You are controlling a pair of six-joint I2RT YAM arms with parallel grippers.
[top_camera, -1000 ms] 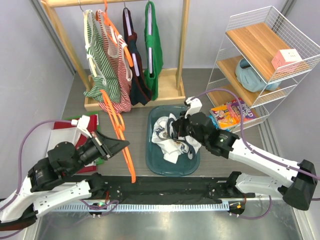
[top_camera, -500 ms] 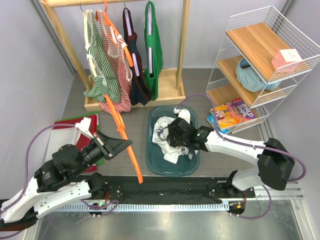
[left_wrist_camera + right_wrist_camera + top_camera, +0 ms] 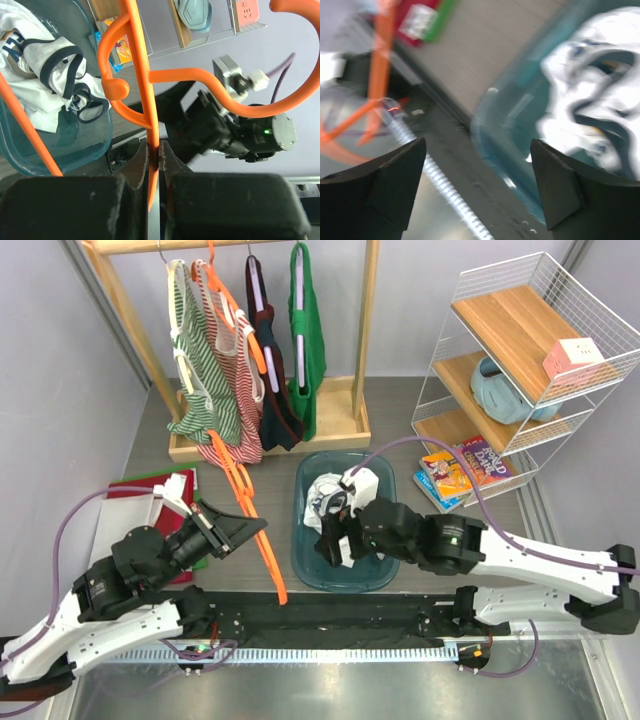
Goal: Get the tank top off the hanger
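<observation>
The white tank top (image 3: 322,496) with navy trim lies crumpled in the teal bin (image 3: 378,576); it also shows in the left wrist view (image 3: 35,75) and, blurred, in the right wrist view (image 3: 590,90). The bare orange hanger (image 3: 262,550) is off the garment, slanting left of the bin. My left gripper (image 3: 252,527) is shut on its thin bar (image 3: 142,75), the bar pinched between the fingers (image 3: 154,150). My right gripper (image 3: 335,540) hovers over the bin's near half, open, with nothing between its fingers (image 3: 477,142).
A wooden rack (image 3: 360,340) at the back holds striped, dark and green tops on hangers. A white wire shelf (image 3: 500,360) with books and a blue object stands at the right. A red-and-green book (image 3: 135,490) lies left. The black rail (image 3: 330,615) runs along the near edge.
My right gripper has opened, let go of the tank top in the bin and swung toward the bin's near side. The left gripper still grips the hanger, shifted slightly.
</observation>
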